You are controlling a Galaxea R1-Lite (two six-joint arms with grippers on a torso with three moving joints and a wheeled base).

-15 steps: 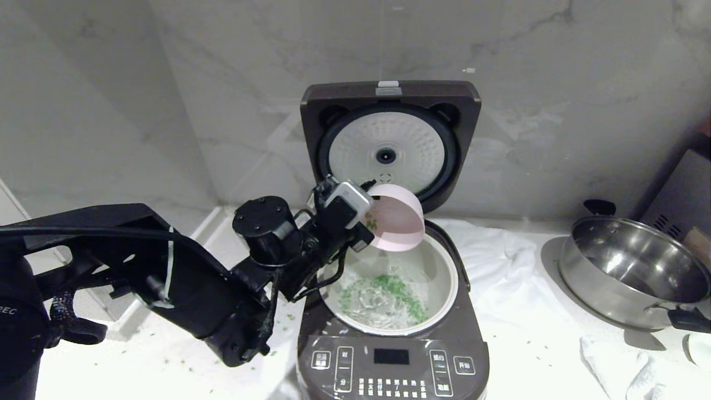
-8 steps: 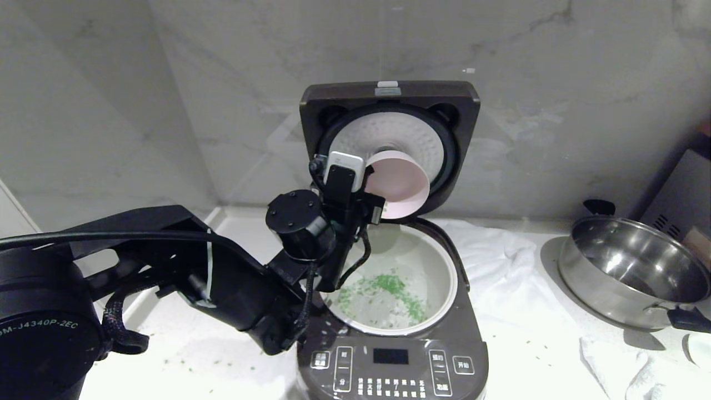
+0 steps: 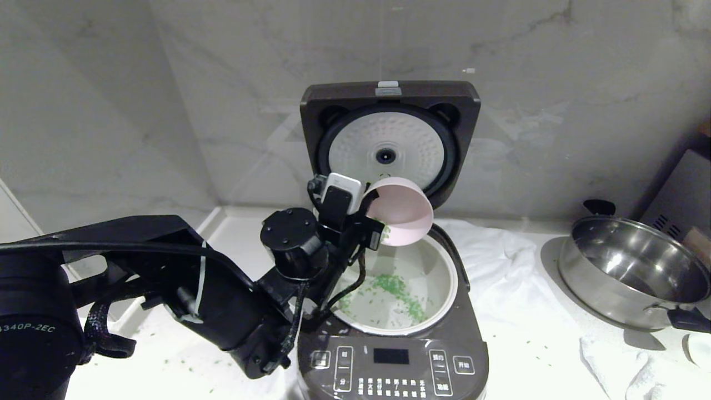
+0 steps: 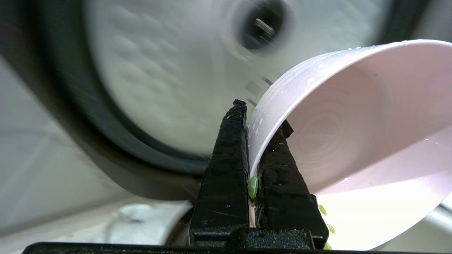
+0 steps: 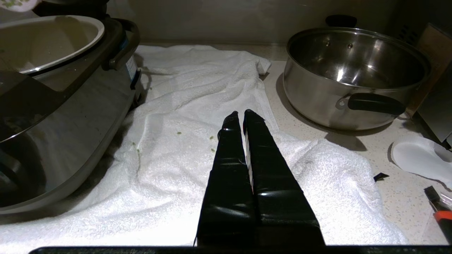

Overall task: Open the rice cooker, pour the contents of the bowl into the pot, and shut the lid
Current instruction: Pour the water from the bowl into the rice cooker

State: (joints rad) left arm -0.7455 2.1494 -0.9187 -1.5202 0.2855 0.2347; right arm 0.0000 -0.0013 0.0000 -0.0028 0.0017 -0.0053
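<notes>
While the big dark brown-grey rice cooker [image 3: 392,311] stands open, its off-white pot [image 3: 439,266] holds green bits [image 3: 402,297]. Above the pot, left gripper [image 4: 255,148] jaws pinch the tipped pale pink bowl [image 3: 404,206], nearly empty. Next: set bowl aside, close lid [image 3: 390,97]. Right gripper [image 5: 243,118] jaws shut, beside the cooker.

- The left gripper [image 4: 259,125] pinches the bowl [image 4: 353,141]; the inner finger [image 4: 282,183] is partly covered by the bowl's wall, and the bowl's far side runs past the picture's edge.
- Behind that gripper, the lid [image 4: 159,77] is smeared by blur; its dimples barely show.
- In the head view the left arm [image 3: 222,294] covers the near left rim of the pot [image 3: 444,272] and the rice cooker [image 3: 389,355] front is cut off.
- Beyond the right gripper [image 5: 243,116], a white object [image 5: 420,158] and an orange-tipped tool [image 5: 441,211] are cut off; neither can be identified.
</notes>
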